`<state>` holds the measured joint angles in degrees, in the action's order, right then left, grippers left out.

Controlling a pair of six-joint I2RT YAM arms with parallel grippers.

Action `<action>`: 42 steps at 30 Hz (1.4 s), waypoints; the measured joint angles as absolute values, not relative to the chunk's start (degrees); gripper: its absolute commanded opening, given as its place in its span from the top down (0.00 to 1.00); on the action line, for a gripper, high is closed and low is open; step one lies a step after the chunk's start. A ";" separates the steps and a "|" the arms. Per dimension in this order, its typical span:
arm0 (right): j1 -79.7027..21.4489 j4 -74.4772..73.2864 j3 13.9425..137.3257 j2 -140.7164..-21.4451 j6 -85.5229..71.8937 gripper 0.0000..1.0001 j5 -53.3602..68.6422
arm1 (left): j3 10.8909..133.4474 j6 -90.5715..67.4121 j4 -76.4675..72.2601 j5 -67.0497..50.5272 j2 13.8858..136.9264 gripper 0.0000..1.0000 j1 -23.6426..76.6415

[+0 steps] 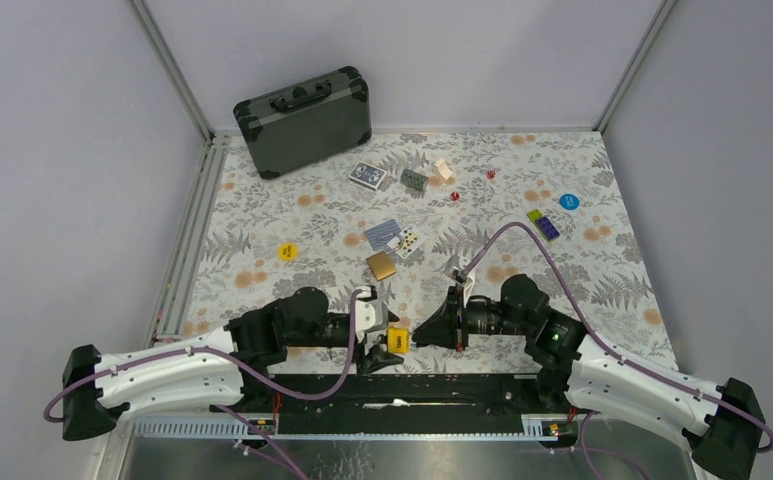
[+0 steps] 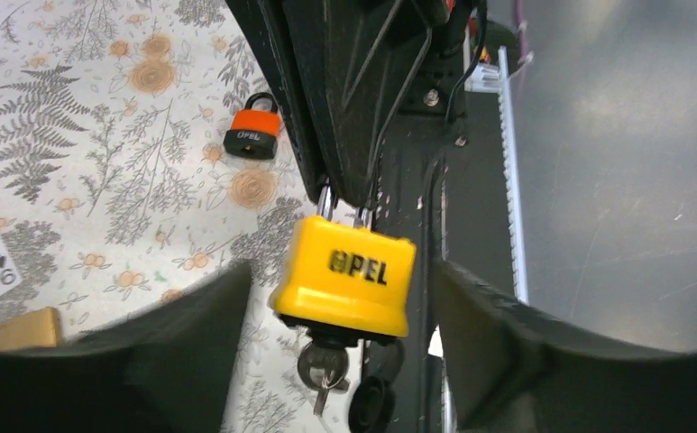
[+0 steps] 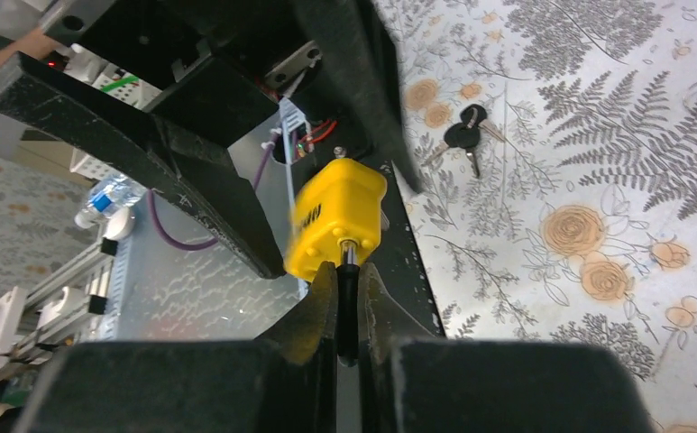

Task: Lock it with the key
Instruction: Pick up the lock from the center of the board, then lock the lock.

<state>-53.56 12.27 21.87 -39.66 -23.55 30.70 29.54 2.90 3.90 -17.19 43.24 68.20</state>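
Observation:
A yellow padlock (image 1: 395, 340) (image 2: 349, 275) (image 3: 335, 221) hangs in the air over the table's near edge, between my two grippers. My right gripper (image 3: 348, 271) (image 1: 420, 334) is shut on its shackle (image 2: 343, 206), seen edge-on between the fingers. A key (image 2: 324, 363) sticks in the lock's underside, with a second key dangling from it. In the left wrist view that underside faces my left gripper (image 2: 340, 302) (image 1: 382, 352). The left gripper is open, one finger on each side of the lock's body and key with a small gap on both sides.
An orange padlock (image 2: 252, 133) lies on the floral cloth, and a pair of black-headed keys (image 3: 462, 135) lies nearby. Farther back are a gold block (image 1: 381, 265), playing cards (image 1: 368, 175), coloured discs (image 1: 287, 251) and a black case (image 1: 304, 120). A black rail (image 1: 402, 390) runs under the grippers.

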 measured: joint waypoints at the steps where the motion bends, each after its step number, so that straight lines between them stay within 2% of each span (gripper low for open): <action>1: -53.56 12.82 21.87 -39.75 -24.25 1.00 30.63 | 29.54 2.57 3.36 -16.99 43.09 0.15 68.23; 6: -53.56 15.03 21.87 -39.09 -25.91 1.00 30.39 | 29.54 1.83 2.15 -16.86 41.67 0.14 68.31; 10: -53.56 15.79 21.87 -37.60 -25.93 1.00 30.52 | 29.54 1.45 1.17 -17.41 40.84 0.16 68.31; 20: -53.56 15.92 21.56 -34.04 -25.34 1.00 32.67 | 29.56 0.75 0.32 -18.13 40.60 0.34 68.31; 28: -53.56 17.17 21.56 -33.93 -25.63 1.00 35.16 | 30.09 -0.03 0.16 -19.14 40.62 0.41 68.31; 34: -53.56 17.28 21.56 -34.74 -25.82 1.00 35.64 | 30.41 -0.51 -2.31 -20.01 40.82 0.54 68.31; 36: -53.56 17.43 21.56 -34.76 -25.85 1.00 35.64 | 30.41 -0.71 -2.83 -20.23 41.30 0.54 68.31; 42: -53.56 18.57 21.23 -34.46 -26.00 1.00 35.62 | 30.41 -1.37 -3.16 -20.95 42.48 0.48 68.31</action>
